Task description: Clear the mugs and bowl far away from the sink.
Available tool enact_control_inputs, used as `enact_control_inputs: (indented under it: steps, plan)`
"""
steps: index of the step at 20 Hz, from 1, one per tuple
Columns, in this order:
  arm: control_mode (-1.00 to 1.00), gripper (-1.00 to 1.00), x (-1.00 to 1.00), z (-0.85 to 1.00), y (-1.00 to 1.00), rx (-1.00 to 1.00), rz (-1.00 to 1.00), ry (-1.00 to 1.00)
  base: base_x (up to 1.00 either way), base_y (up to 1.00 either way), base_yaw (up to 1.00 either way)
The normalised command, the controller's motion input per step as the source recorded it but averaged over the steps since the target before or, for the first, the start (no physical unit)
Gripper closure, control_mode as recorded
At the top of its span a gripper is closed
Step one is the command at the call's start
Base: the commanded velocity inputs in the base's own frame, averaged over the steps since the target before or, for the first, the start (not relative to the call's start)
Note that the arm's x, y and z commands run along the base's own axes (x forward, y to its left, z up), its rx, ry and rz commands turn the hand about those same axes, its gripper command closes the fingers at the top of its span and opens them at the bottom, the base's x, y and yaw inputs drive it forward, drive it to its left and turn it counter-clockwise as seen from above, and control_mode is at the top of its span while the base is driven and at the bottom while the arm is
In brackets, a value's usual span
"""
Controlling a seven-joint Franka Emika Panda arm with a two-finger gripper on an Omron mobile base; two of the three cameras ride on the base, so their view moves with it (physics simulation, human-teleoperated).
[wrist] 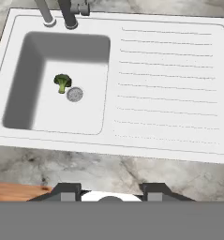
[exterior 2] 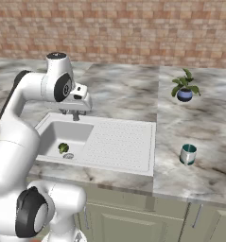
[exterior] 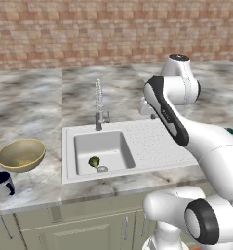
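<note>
Hand view: gripper [wrist: 111, 191] above the sink [wrist: 169, 84], jaws partly apart, holding nothing; broccoli [wrist: 62, 82] beside the drain. On the table [exterior: 30, 105], left of the sink: bowl [exterior: 21, 155], navy mug [exterior: 3, 184] just beside. Right of the sink: teal mug [exterior 2: 187, 154], potted plant [exterior 2: 184, 86] farther back.

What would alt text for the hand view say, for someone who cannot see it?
Looking straight down on a white sink: a small broccoli floret lies in the basin beside the round drain, with the ribbed drainboard to the right. The faucet base stands at the top edge, marbled grey counter runs below, and the end effector has its dark fingertips apart and empty.
</note>
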Motion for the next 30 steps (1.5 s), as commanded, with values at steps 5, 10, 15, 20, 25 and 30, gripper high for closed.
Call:
enact_control_inputs:
  steps: [5,10,15,20,25,30]
  plan:
    - [-1.0,-1.0,-0.27,0.0,0.0,0.0,0.0,-0.01,0.0,0.0,0.0]
    - [-1.0,-1.0,-0.5,0.0,0.0,0.0,0.0,0.0,0.0,0.0,0.0]
    - [-1.0,-1.0,-0.54,0.0,0.0,0.0,0.0,-0.01,0.0,0.0,0.0]
    - [-1.0,-1.0,-0.45,0.0,0.01,0.0,0.0,0.0,0.0,0.0,0.0]
    - [-1.0,-1.0,-0.29,0.0,0.02,-0.02,0.0,-0.01,0.0,0.0,0.0]
    - [-1.0,-1.0,-0.32,0.0,0.03,-0.01,0.0,-0.05,0.0,0.0,0.0]
